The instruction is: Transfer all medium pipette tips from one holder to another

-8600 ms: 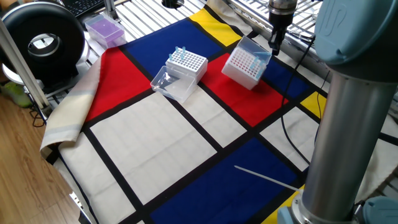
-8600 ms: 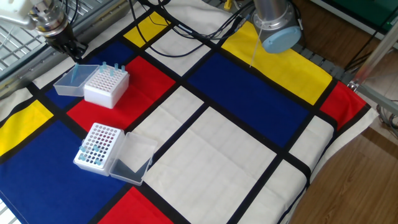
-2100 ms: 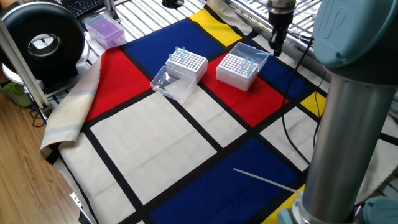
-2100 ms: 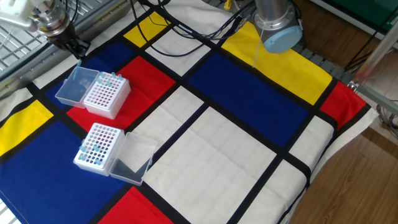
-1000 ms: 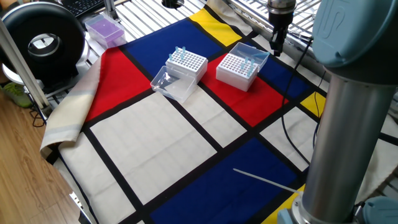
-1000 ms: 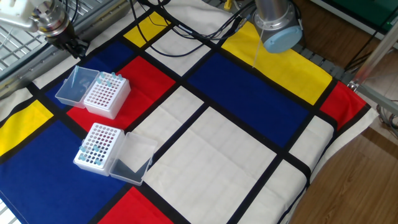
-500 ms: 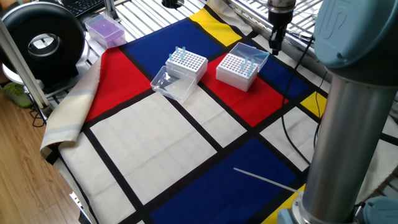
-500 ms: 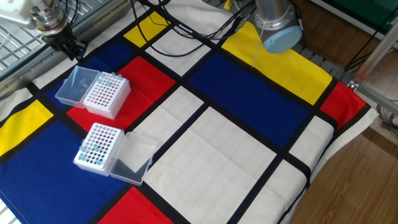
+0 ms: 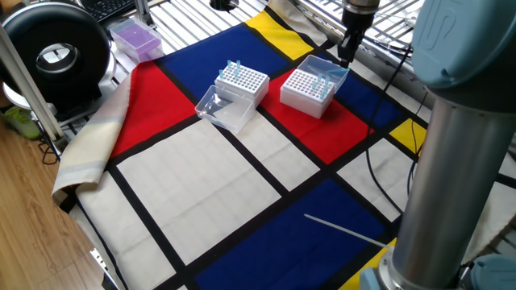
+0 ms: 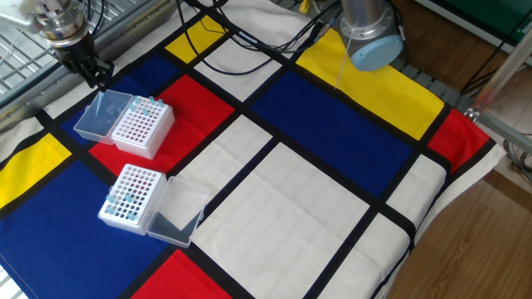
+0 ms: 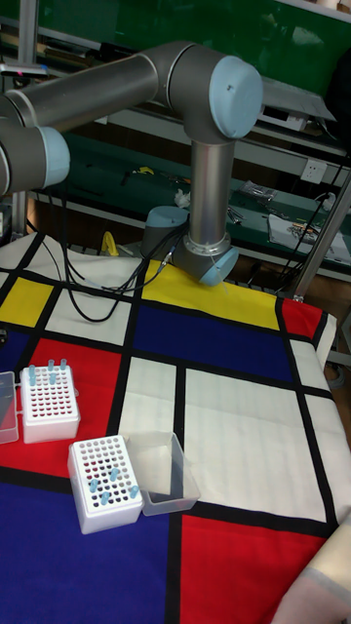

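At the far edge of the colour-block cloth (image 9: 201, 173), in one fixed view, the gripper (image 9: 345, 58) hangs tip-down over the clear hinged lid (image 9: 329, 68) of the nearer white perforated box (image 9: 307, 91), which sits just below and toward the camera from it on a red panel; fingers appear close together with nothing seen between them, but the gap is too small to judge. A few medium pipette tips (image 9: 315, 83) stand in that box on the side closest to the gripper. Farther from the gripper, across a black stripe, the second white box (image 9: 242, 84) carries its own tips (image 9: 232, 68) along one edge, its clear lid (image 9: 222, 108) lying open on the cloth beyond it. A purple tip box (image 9: 135, 38) stands well apart on the wire shelving. In the other fixed view, the gripper (image 10: 98, 79) points down at the outer rim of the open lid (image 10: 98, 116), the box (image 10: 141, 127) just beside it on the side away from the shelving; pale-blue tips (image 10: 142, 104) occupy the box corner nearest the gripper. The second box (image 10: 133, 193), well apart and toward the camera, holds scattered tips (image 10: 119, 203), its lid (image 10: 176, 214) open beside it. Finger state: cannot tell here either. In the tall fixed view, the gripper is out of frame; the arm (image 11: 117, 83) spans the top. Both boxes (image 11: 49, 402) (image 11: 104, 482) with tips (image 11: 49, 371) (image 11: 105, 475) sit at left.
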Controlling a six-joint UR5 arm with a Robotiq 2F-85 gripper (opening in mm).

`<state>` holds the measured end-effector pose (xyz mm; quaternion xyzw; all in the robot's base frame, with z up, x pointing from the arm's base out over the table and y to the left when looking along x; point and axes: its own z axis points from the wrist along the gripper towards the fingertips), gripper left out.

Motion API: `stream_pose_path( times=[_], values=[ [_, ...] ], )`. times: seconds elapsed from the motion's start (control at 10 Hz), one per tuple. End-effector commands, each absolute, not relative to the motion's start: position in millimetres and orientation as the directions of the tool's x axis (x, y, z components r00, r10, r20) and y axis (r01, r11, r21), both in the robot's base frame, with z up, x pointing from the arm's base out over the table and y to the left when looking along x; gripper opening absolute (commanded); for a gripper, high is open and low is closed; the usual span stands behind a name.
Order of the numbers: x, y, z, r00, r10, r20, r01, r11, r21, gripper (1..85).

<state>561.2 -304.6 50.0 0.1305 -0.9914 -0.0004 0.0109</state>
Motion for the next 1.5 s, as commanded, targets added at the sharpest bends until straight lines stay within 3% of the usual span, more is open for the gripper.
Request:
stream_pose_path(
  times=[0.0,1.4],
  values=[
    [571,-305,56,-0.976,-0.218,-0.029,-0.218,0.976,0.012,30.3],
    [609,-321,62,-0.982,-0.083,-0.172,-0.073,0.995,-0.062,29.3]
  ],
)
